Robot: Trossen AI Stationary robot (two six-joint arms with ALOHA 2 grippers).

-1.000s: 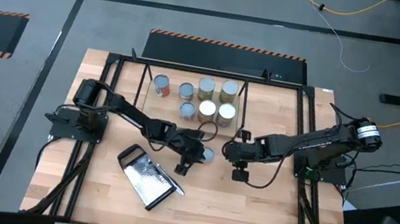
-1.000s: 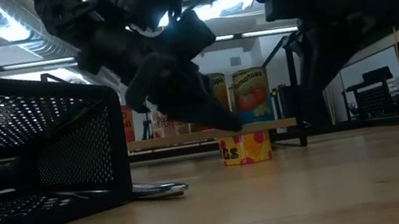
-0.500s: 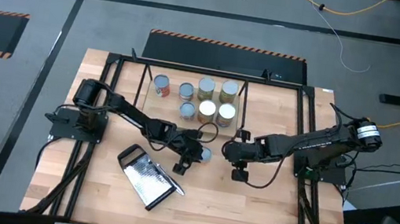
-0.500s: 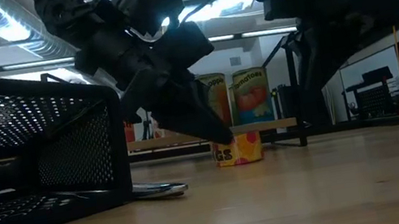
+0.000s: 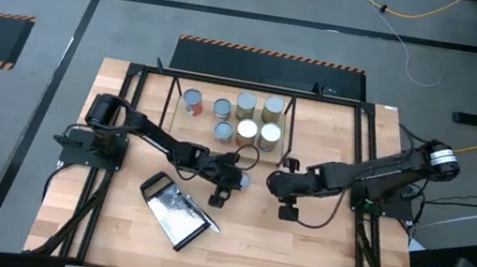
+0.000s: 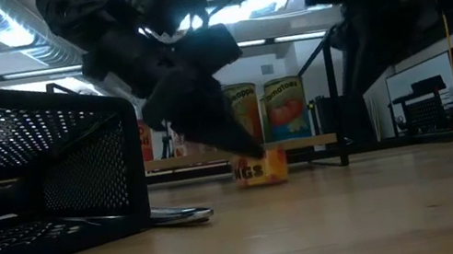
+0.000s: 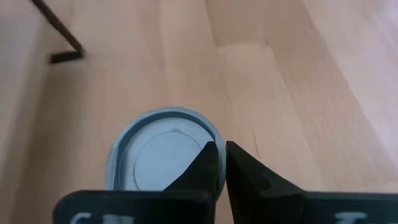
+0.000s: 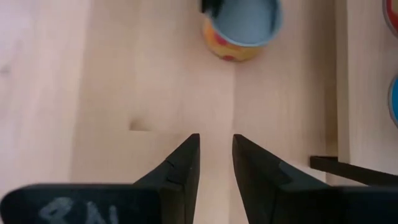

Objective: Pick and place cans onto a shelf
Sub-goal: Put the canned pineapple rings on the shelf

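On a light wooden table [image 5: 314, 259] framed by black rods, the left tool [image 7: 221, 163] hangs over a lone small can [image 6: 261, 167] near the table's middle, its two dark fingers pressed almost together on the can's thin blue-grey top rim, pinching it. The low view shows that can standing upright on the boards, its yellow-orange label ending in the letters "GS", with the left arm's dark fingers angled down to its top edge. The right tool [image 8: 216, 158] waits just beside it toward the table's right edge, its fingers parted by a narrow gap over bare wood and gripping nothing; the same can shows farther off in its wrist view. Seven more cans stand on the shelf [image 5: 169, 116], a low black-rod rack with a wooden board near the table's far edge: one with an orange-red top [image 5: 192, 100], two small blue-grey ones [image 5: 222, 108], and four with cream or greenish tops [image 5: 257, 120]. From table height, two tall tins on the shelf carry green and orange labels; the right one [image 6: 286, 113] appears to read "Tomatoes", while the writing on its neighbour cannot be read. A flat metal grater [image 5: 174, 209] with a black handle lies toward the table's near edge, left of centre.
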